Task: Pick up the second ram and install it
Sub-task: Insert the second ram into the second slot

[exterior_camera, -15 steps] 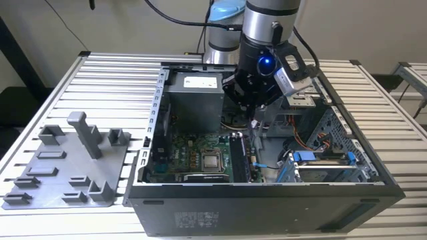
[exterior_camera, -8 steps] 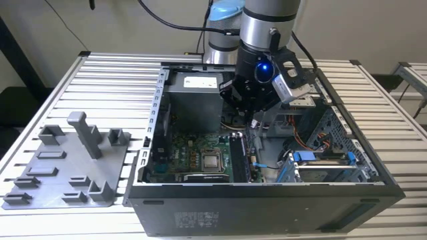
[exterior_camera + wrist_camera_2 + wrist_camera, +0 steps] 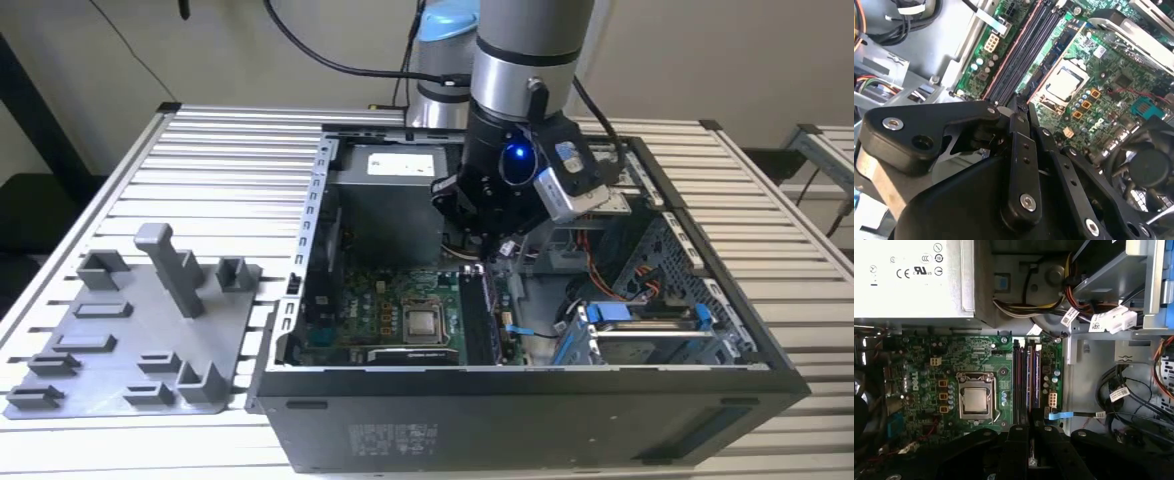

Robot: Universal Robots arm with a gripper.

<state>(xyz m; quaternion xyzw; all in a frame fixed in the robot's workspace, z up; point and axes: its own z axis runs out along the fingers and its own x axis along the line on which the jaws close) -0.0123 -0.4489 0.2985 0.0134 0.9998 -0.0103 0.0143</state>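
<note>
Gripper (image 3: 1021, 107) fingers pinched together, apparently on the memory stick (image 3: 1030, 375) over the slots (image 3: 1021, 52); keep it square, press evenly.

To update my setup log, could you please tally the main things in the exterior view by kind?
Open computer case: 1
Grey fixture plate: 1
Robot arm: 1
Total: 3
</note>
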